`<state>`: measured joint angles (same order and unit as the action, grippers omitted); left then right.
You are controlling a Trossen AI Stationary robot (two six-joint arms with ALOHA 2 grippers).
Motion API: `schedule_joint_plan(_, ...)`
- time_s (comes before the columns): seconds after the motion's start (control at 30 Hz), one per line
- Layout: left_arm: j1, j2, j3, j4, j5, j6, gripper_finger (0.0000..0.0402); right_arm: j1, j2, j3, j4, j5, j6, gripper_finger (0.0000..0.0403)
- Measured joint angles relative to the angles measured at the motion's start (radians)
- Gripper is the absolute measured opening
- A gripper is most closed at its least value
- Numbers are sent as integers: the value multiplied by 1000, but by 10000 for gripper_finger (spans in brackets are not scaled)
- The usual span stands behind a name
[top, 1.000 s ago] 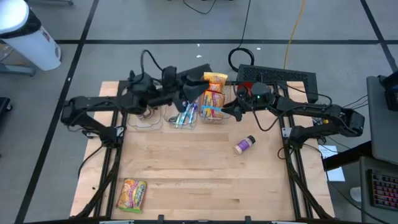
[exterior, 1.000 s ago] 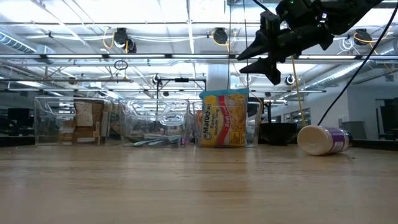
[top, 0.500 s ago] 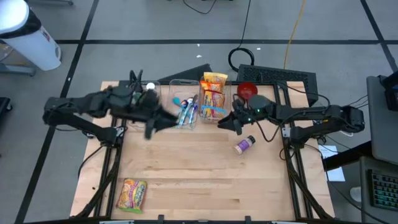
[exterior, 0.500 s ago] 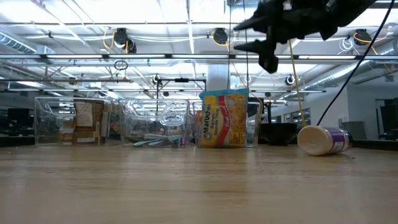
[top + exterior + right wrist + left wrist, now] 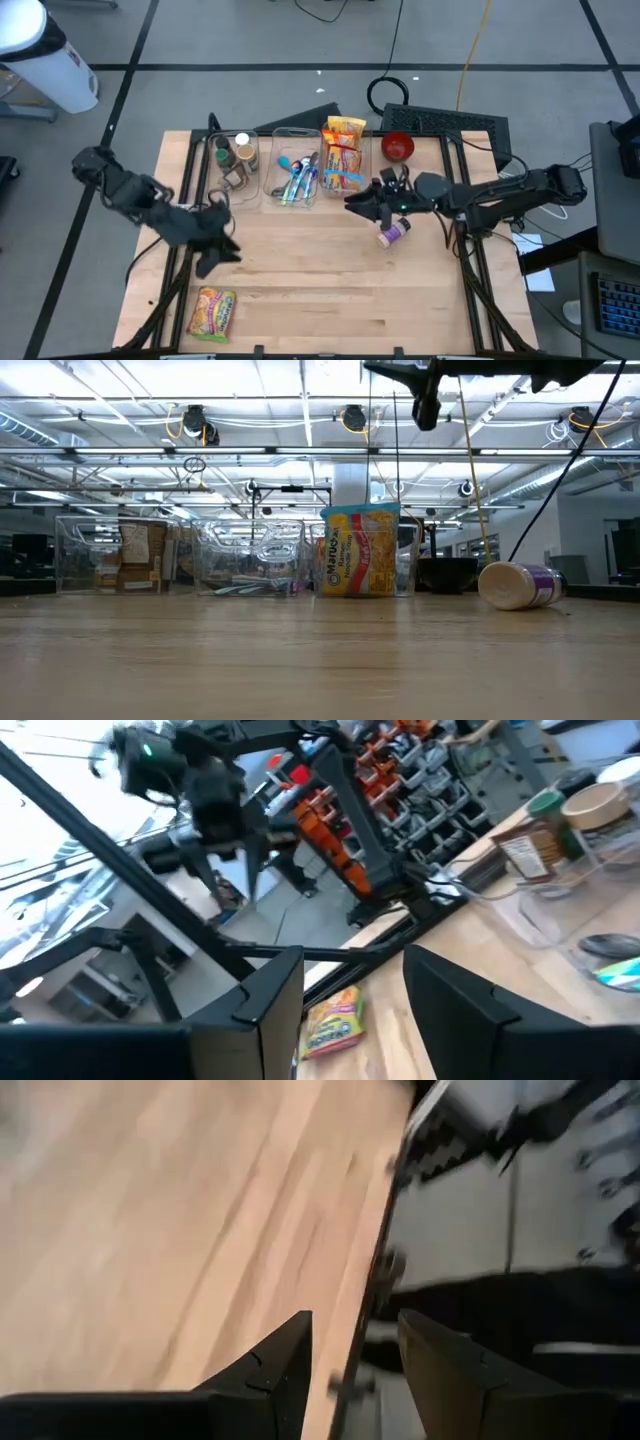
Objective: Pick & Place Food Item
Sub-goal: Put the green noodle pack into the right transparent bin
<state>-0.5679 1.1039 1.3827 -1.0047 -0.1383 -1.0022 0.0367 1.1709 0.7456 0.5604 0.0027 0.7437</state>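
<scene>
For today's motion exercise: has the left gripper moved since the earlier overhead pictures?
Yes. The left gripper has swung away from the clear bins toward the table's near-left corner.

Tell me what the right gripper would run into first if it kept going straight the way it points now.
Probably nothing on the table. The right gripper, jaws open and empty, points across bare wood toward the table's left side. In its wrist view the noodle packet lies below that line, so it likely passes above; depth is unclear.
</scene>
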Motion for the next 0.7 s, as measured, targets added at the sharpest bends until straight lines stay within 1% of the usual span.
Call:
schedule_joint_plan(0.1, -78, 35, 0, -80, 10, -110, 154, 18, 0, 0, 4, 1, -6, 165)
schedule_joint_plan(0.27, -178, 105, -1, -187, 8, -249, 154, 33, 0, 0, 3, 1, -11, 165)
schedule_joint_plan(0.4, -236, 174, -2, -172, -1, -295, 154, 39, 12, 0, -5, 0, -26, 165)
schedule_joint_plan(0.47, -263, 218, -2, -167, 10, -317, 154, 43, 21, -1, 1, -1, -24, 165)
schedule_joint_plan(0.7, -354, 375, -2, -135, 112, -490, 154, 59, 69, -1, -3, -5, -27, 165)
